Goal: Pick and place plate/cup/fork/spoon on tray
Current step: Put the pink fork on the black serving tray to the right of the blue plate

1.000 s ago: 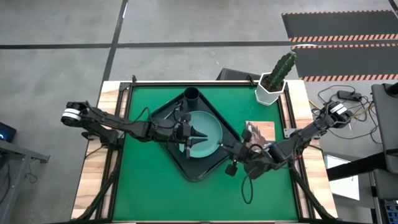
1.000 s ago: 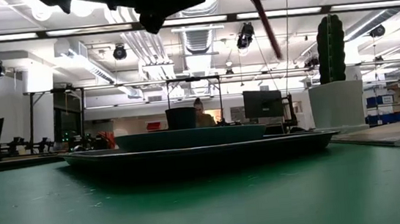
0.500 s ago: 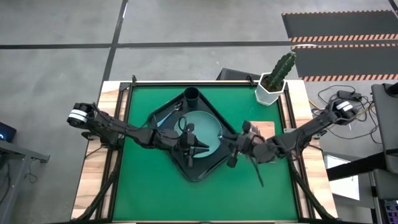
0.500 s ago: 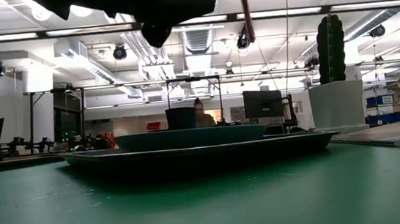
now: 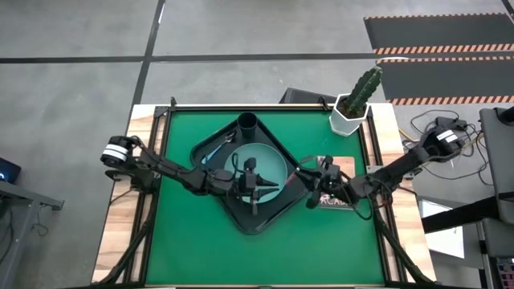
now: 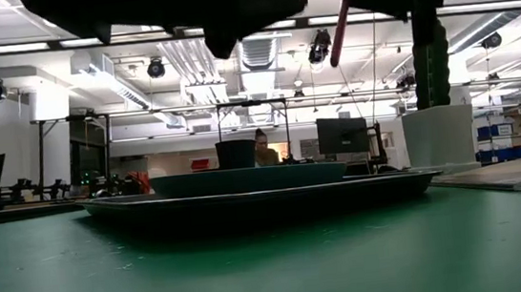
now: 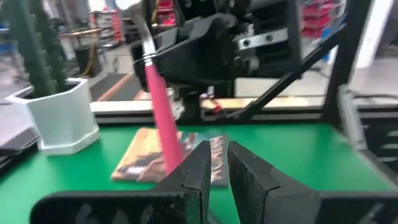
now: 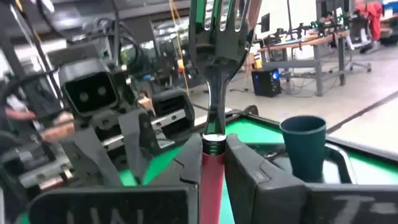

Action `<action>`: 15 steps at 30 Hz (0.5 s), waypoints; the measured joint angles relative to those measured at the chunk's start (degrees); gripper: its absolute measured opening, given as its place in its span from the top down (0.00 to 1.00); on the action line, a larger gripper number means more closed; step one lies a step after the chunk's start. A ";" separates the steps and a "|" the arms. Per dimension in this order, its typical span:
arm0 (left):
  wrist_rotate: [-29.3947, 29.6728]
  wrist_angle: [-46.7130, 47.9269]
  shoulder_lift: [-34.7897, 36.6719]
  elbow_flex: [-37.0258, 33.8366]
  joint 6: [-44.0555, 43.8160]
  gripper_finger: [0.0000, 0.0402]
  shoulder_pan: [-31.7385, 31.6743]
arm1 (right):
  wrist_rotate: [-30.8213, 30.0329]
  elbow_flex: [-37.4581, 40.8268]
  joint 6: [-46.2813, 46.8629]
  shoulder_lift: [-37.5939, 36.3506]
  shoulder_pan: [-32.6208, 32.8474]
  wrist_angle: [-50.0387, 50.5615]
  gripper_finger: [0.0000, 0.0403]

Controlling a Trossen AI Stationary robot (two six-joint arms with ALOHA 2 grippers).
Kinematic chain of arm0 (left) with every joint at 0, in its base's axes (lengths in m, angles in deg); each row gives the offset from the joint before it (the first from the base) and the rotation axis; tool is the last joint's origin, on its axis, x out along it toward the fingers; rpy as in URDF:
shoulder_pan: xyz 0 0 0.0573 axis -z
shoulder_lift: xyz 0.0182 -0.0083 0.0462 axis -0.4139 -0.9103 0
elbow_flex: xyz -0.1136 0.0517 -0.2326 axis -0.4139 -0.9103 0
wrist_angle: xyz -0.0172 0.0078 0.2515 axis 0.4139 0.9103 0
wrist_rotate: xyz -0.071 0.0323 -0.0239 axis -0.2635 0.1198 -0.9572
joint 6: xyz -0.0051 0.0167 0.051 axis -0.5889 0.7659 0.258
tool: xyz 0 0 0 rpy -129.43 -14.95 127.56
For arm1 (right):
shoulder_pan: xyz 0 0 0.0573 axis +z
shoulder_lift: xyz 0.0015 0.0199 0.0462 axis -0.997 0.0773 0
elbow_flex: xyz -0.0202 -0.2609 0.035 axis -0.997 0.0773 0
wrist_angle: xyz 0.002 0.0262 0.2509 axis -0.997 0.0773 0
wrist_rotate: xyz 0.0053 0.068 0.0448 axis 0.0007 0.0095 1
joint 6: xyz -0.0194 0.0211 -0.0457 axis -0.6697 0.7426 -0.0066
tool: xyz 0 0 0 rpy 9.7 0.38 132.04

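The dark tray (image 5: 210, 186) lies mid-table with the teal plate (image 5: 269, 160) in it. The dark cup (image 5: 247, 123) stands at the tray's far corner. The blue-handled spoon (image 5: 214, 152) lies in the tray, left of the plate. My left gripper (image 5: 271, 186) hovers shut and empty over the plate's near right part; it also shows in its own wrist view (image 7: 217, 165). My right gripper (image 5: 313, 183) is just right of the tray, above the picture book, shut on the red-handled fork (image 7: 160, 109). My right gripper pinches the fork between its two fingers at the top of the red handle (image 8: 211, 155), just below the metal neck. The fingers come about level from the table's right, across the fork. The fork is lifted clear and tilted, head (image 8: 217, 25) up, handle (image 6: 338, 33) hanging below.
A picture book (image 5: 341, 170) lies right of the tray under my right arm. A white pot with a cactus (image 5: 351, 116) stands at the far right corner. Bare green mat (image 5: 321, 249) lies in front of the tray. A person shows far behind in the low view (image 6: 263, 148).
My right gripper has gone toward the table's far edge with the fork and has turned. The handle's lower end has swung from the right through upright to the left in the low view. My left gripper has shifted a little toward the table's right edge over the plate.
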 joint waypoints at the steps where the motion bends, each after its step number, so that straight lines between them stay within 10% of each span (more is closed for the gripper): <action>1: 0.77 -0.04 -0.56 0.12 0.24 0.91 -0.03 | -0.20 0.83 0.40 1.05 -0.01 -2.06 0.93; 15: 8.89 -0.94 -4.53 0.72 2.85 0.60 -0.26 | -3.07 -0.79 0.34 17.56 -0.21 -19.00 0.93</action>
